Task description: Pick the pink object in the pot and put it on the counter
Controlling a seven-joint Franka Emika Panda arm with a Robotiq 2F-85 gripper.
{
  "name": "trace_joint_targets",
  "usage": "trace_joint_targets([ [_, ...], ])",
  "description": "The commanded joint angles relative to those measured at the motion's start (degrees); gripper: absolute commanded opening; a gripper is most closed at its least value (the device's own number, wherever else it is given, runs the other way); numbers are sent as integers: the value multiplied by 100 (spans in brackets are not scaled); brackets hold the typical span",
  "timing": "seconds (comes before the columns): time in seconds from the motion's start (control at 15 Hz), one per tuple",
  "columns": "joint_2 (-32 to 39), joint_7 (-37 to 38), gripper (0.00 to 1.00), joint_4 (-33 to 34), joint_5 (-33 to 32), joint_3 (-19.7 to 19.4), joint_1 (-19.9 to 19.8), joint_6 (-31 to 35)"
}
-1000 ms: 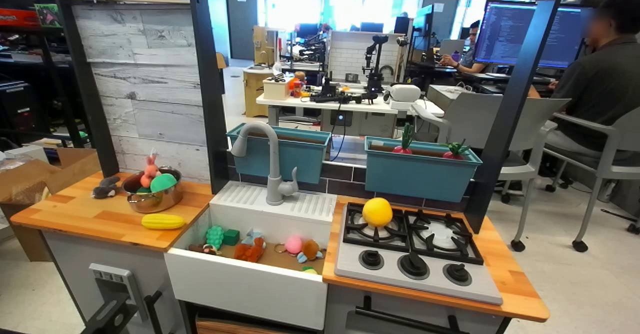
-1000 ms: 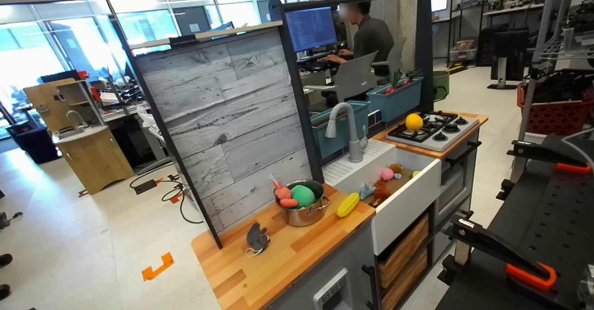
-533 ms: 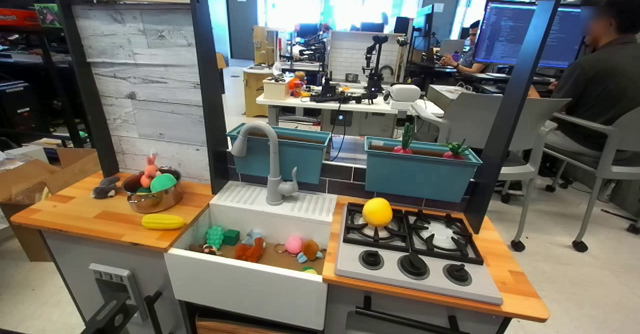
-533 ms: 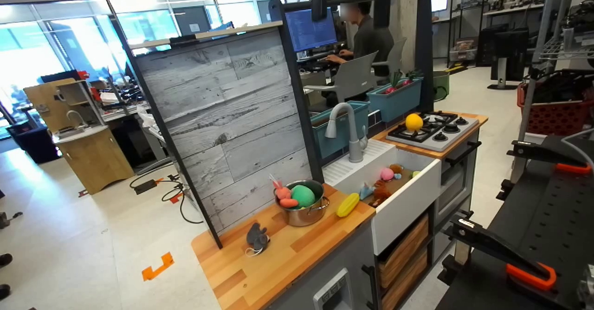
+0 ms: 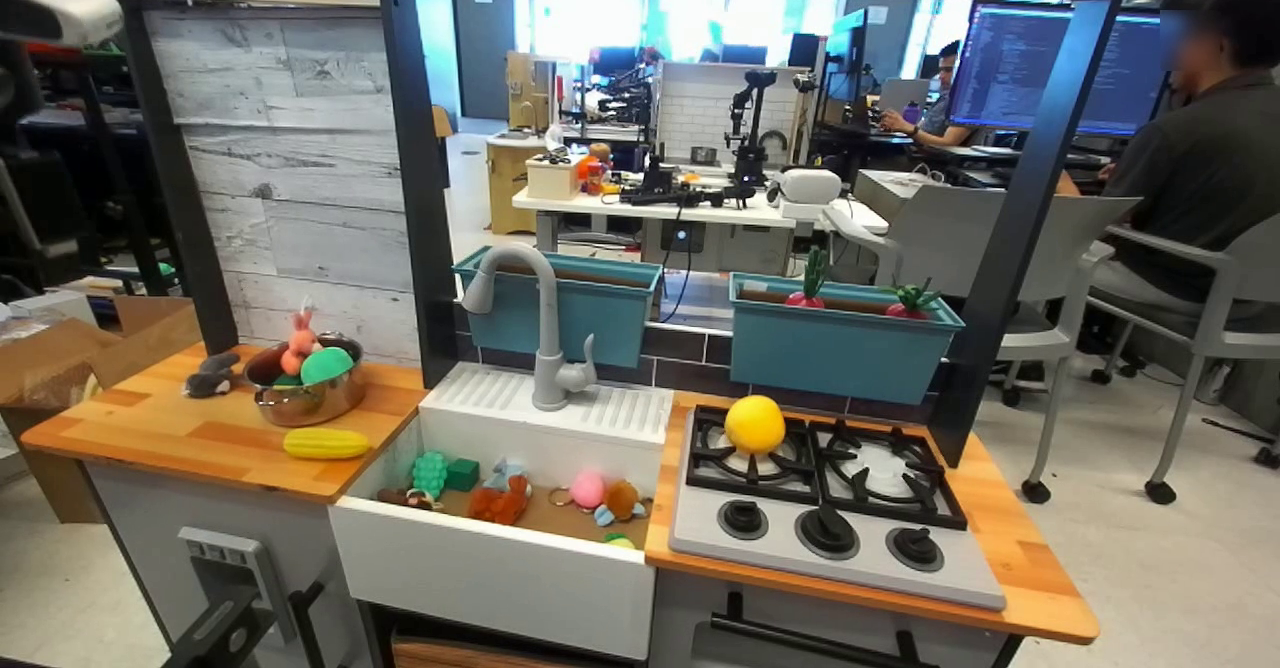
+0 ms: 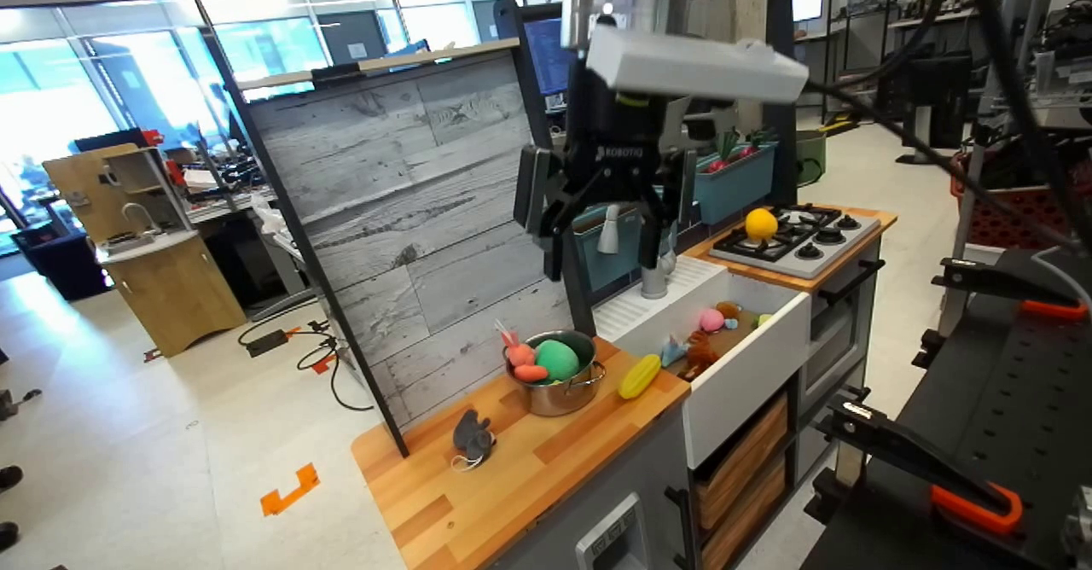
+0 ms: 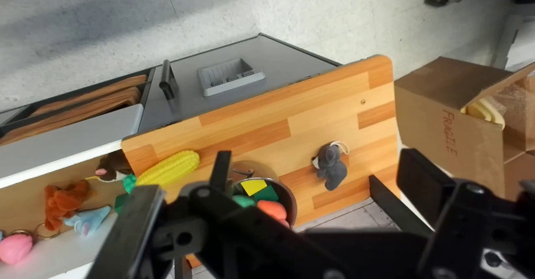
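The pink object is a coral-pink toy with ears (image 6: 522, 358) inside a shiny metal pot (image 6: 559, 398), beside a green ball (image 6: 556, 360). The pot (image 5: 315, 403) and pink toy (image 5: 299, 343) stand on the wooden counter (image 6: 546, 468), left of the sink. In the wrist view the pink toy (image 7: 272, 209) is partly hidden by a finger linkage, and the pot rim (image 7: 292, 199) shows beyond it. My gripper (image 6: 601, 261) is open and empty, high above the pot and counter (image 7: 317, 103). Its fingers are wide apart in the wrist view (image 7: 319, 174).
A grey plush toy (image 6: 473, 436) and a yellow corn (image 6: 640, 377) lie on the counter near the pot. A wood-pattern panel (image 6: 426, 237) rises behind the pot. The white sink (image 5: 490, 578) with a grey faucet (image 5: 548, 328) holds several toys. A yellow ball (image 5: 755, 424) sits on the stove.
The arm and open gripper have come down into view from the top in an exterior view, and part of the arm now shows at the upper left elsewhere. The toys and pot have not moved.
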Motion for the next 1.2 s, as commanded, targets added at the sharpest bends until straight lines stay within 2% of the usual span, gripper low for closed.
trace_joint_targets([
  [0.0, 813, 670, 100, 335, -144, -211, 399, 1232],
  [0.07, 1001, 850, 100, 411, -221, -358, 566, 1540],
  [0.2, 1431, 1263, 100, 654, -374, -942, 1130, 1952],
  [0.33, 1879, 1591, 100, 1031, -345, -1534, 1651, 1938],
  [0.4, 2068, 1685, 100, 1249, -294, -1658, 1741, 1723],
  [0.87, 3283, 2337, 100, 3084, -307, -1696, 1421, 300],
  [1.0, 3584, 2459, 100, 3695, -316, -1568, 1180, -290],
  [1.13, 3871, 2340, 100, 4314, -282, -1268, 804, -1061],
])
